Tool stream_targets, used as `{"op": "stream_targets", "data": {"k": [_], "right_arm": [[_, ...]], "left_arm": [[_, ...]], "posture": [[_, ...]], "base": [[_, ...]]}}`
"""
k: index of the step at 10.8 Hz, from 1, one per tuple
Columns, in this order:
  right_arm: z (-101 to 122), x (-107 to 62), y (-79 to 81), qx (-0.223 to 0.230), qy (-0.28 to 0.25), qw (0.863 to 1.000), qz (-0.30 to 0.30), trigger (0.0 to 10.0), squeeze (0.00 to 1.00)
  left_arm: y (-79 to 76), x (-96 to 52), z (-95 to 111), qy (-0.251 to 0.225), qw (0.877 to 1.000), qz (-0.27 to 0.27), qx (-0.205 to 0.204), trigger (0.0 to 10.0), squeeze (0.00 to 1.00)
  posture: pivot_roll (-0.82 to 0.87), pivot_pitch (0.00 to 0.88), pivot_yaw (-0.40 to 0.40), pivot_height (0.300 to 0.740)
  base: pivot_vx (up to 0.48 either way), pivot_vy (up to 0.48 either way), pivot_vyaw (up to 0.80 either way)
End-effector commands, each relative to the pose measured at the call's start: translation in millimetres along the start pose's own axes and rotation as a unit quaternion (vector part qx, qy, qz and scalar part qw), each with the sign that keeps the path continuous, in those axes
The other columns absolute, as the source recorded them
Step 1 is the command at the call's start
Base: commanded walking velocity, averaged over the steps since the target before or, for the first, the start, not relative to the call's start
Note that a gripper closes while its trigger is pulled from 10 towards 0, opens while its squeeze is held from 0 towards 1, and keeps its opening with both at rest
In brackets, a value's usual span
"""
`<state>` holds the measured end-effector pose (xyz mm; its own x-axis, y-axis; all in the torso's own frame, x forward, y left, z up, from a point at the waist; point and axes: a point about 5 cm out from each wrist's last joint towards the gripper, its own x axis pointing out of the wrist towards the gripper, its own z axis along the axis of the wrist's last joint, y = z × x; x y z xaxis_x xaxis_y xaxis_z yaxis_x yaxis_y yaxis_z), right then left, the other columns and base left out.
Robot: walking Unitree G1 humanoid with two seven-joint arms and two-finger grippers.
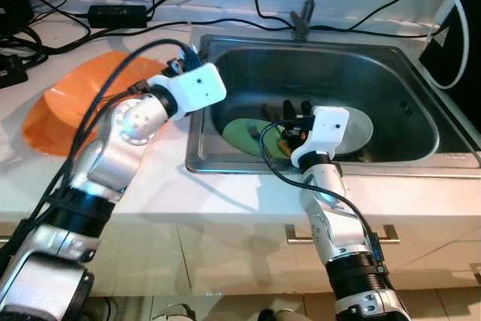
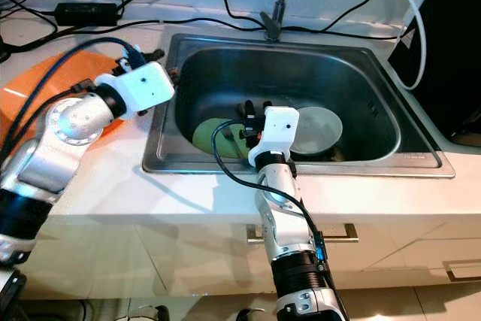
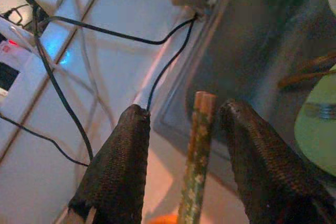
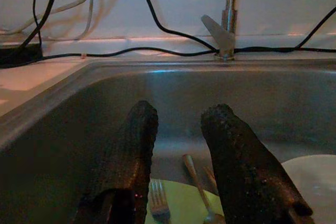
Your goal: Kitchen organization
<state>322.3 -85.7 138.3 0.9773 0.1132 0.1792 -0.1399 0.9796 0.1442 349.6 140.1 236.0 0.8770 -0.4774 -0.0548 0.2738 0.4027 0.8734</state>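
your left hand (image 3: pixel 184 156) sits over the worktop (image 1: pixel 225 201) by the sink (image 1: pixel 398 157) rim, fingers apart around the chopsticks (image 3: pixel 198 150). they're thin, stiff and slippery, so clamp mid-length. your right hand (image 4: pixel 178 156) hangs unclenched above the green plate (image 1: pixel 244 134).

A white countertop (image 1: pixel 225 193) runs across the room, with a steel sink (image 1: pixel 421 122) sunk into it on the right. Behind the sink a faucet (image 1: pixel 304 20) rises against the white wall. Black cables (image 1: pixel 113 13) trail along the far left. Below are pale cabinet fronts with a metal drawer handle (image 1: pixel 387 232).
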Motion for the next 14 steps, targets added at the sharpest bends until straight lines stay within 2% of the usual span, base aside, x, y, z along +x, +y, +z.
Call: {"op": "stream_targets", "data": {"k": [1, 5, 6, 7, 14], "right_arm": [[-5.2, -4.5, -6.9, 0.001, 0.009, 1.000, -0.014, 10.0, 0.00], [-4.9, -6.0, -9.4, -0.002, 0.007, 1.000, -0.022, 10.0, 0.00], [-4.9, -6.2, -8.2, -0.001, 0.007, 1.000, -0.021, 10.0, 0.00], [-5.3, -6.2, -7.7, -0.001, 0.007, 1.000, -0.020, 10.0, 0.00], [-6.6, -8.3, -9.9, -0.004, 0.010, 1.000, -0.021, 10.0, 0.00]], "left_arm": [[-0.4, 6.1, 5.9, -0.003, 1.000, -0.001, 0.019, 10.0, 0.00], [2.7, 20.3, 2.2, 0.019, 0.999, 0.018, 0.044, 10.0, 0.00], [5.7, 20.9, 1.4, 0.028, 0.998, 0.029, 0.053, 8.4, 0.00], [7.0, 21.4, 1.3, 0.029, 0.997, 0.033, 0.055, 0.0, 0.00], [12.6, 23.8, 8.9, 0.014, 0.997, 0.058, 0.054, 0.0, 0.00]], "posture": [[0.09, 0.063, -0.063, 0.740], [0.09, 0.046, -0.058, 0.740], [0.09, 0.040, -0.060, 0.740], [0.09, 0.040, -0.063, 0.740], [0.08, 0.041, -0.059, 0.740]], "base": [[0.000, 0.000, 0.00], [0.000, 0.000, 0.00], [0.000, 0.000, 0.00], [0.000, 0.000, 0.00], [0.000, 0.000, 0.00]]}}
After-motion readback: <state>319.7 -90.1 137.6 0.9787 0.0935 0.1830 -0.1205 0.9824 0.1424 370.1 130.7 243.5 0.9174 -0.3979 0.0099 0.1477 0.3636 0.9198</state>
